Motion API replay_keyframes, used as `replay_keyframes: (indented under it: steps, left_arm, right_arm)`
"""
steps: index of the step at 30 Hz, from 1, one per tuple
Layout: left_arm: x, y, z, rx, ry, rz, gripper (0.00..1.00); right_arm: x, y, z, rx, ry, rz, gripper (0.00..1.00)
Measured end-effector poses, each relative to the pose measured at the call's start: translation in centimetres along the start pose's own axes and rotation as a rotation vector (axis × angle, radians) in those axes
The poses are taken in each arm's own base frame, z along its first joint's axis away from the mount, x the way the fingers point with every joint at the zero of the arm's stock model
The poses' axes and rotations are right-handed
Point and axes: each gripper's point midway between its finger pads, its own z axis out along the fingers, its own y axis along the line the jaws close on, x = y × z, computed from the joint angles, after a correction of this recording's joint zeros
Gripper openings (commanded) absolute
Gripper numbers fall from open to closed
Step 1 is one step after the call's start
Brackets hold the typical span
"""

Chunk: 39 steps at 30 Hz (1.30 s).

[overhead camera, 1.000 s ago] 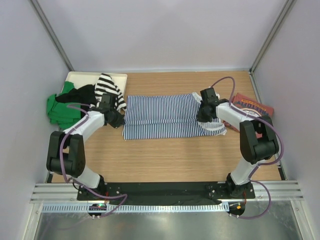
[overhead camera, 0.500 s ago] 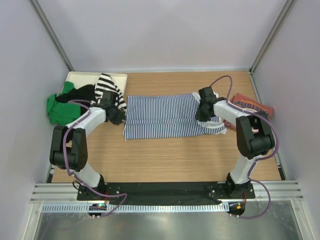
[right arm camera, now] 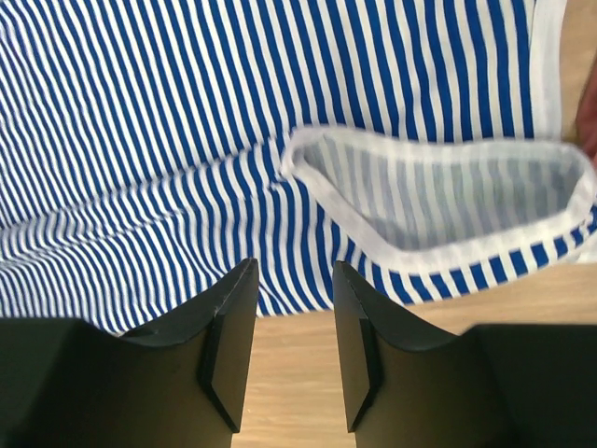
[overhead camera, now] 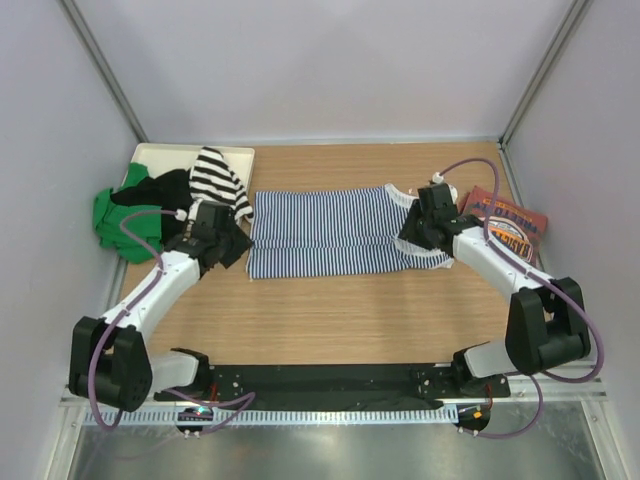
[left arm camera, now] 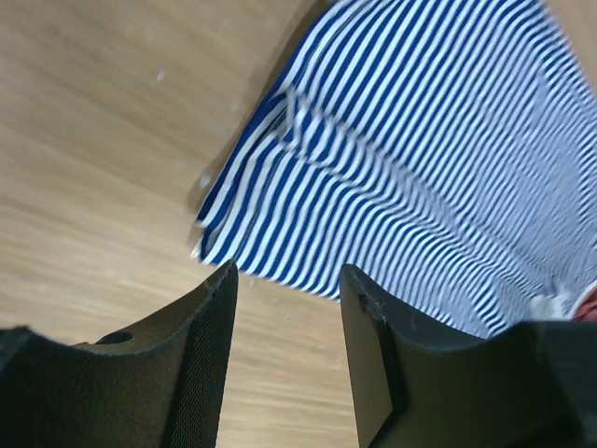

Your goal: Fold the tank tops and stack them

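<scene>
The navy-and-white striped tank top (overhead camera: pixel 330 232) lies partly folded across the middle of the table. My left gripper (overhead camera: pixel 236 250) is open and empty, just off its near-left corner. In the left wrist view the gripper (left arm camera: pixel 284 280) hangs over bare wood with the striped hem (left arm camera: pixel 392 159) ahead. My right gripper (overhead camera: pixel 408 236) is open and empty over the top's right end. In the right wrist view the gripper (right arm camera: pixel 294 275) sits at the near edge, by the white-trimmed armhole (right arm camera: pixel 448 201). The brick-red tank top (overhead camera: pixel 510 215) lies at the far right.
A pile of clothes sits at the far left on a white tray (overhead camera: pixel 150 152): a green piece (overhead camera: pixel 115 215), a black one, and a wide black-and-white striped one (overhead camera: pixel 215 175). Grey walls close in the table on three sides.
Both grippers have drawn back a little toward the near edge of the striped top, and both arms have risen and stretched out. The top has not moved.
</scene>
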Motion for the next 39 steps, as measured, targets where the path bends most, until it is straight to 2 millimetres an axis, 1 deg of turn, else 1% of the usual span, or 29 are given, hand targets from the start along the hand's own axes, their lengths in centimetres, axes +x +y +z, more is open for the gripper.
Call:
replay_keyframes:
  steps: [1,3,5,7,10,15,19,21,23,24,27,33,34,36,37,38,39]
  left_arm:
    - [1.0,0.6,-0.1,-0.004,0.015,0.01,0.49]
    - [2.8,2.2,0.0,-0.027,0.046,0.021,0.49]
    - [4.3,4.0,0.2,-0.06,0.071,0.017,0.49]
    - [5.1,5.2,0.2,-0.084,0.086,0.017,0.49]
    - [5.3,5.6,0.2,-0.091,0.088,0.019,0.49]
    - [5.1,5.6,0.8,-0.097,0.078,0.02,0.49]
    - [5.4,6.3,2.2,-0.142,0.081,0.028,0.48]
    - [5.7,7.0,3.2,-0.179,0.092,0.034,0.47]
    - [6.2,7.7,4.1,-0.213,0.108,0.041,0.47]
    - [6.1,7.4,4.1,-0.21,0.108,0.04,0.47]
    - [5.5,6.7,5.0,-0.204,0.093,0.04,0.46]
    - [4.9,5.7,5.9,-0.187,0.078,0.035,0.44]
    - [4.9,5.6,5.9,-0.184,0.077,0.035,0.44]
    - [4.8,5.5,6.0,-0.179,0.074,0.032,0.34]
    - [4.9,5.5,6.2,-0.18,0.074,0.033,0.28]
    - [4.8,5.4,6.3,-0.178,0.072,0.031,0.1]
    - [4.8,5.4,6.4,-0.178,0.071,0.031,0.02]
  right_arm:
    - [0.7,-0.3,-0.2,-0.004,0.01,0.002,0.43]
    - [2.7,-1.1,-0.4,-0.009,0.042,0.002,0.44]
    - [5.2,-2.1,-0.5,-0.002,0.091,0.004,0.47]
    - [7.2,-2.9,-0.4,0.001,0.137,0.005,0.47]
    - [9.0,-3.4,-0.4,-0.002,0.183,0.012,0.47]
    - [9.0,-3.3,0.2,0.0,0.183,0.018,0.48]
    - [9.4,-3.8,1.4,0.031,0.193,0.018,0.48]
    - [9.5,-4.0,1.9,0.048,0.204,0.019,0.48]
    - [8.8,-3.6,2.4,0.043,0.184,0.021,0.44]
    - [8.6,-3.5,2.6,0.044,0.179,0.021,0.44]
    - [8.2,-3.3,3.1,0.046,0.169,0.021,0.38]
    - [8.2,-3.4,3.3,0.055,0.166,0.019,0.29]
    - [8.2,-3.5,3.3,0.056,0.167,0.019,0.24]
    - [8.2,-3.5,3.4,0.058,0.166,0.018,0.18]
    - [8.2,-3.5,3.5,0.059,0.167,0.017,0.11]
    - [8.2,-3.5,3.5,0.06,0.168,0.014,0.07]
    - [8.2,-3.5,3.6,0.06,0.168,0.013,0.04]
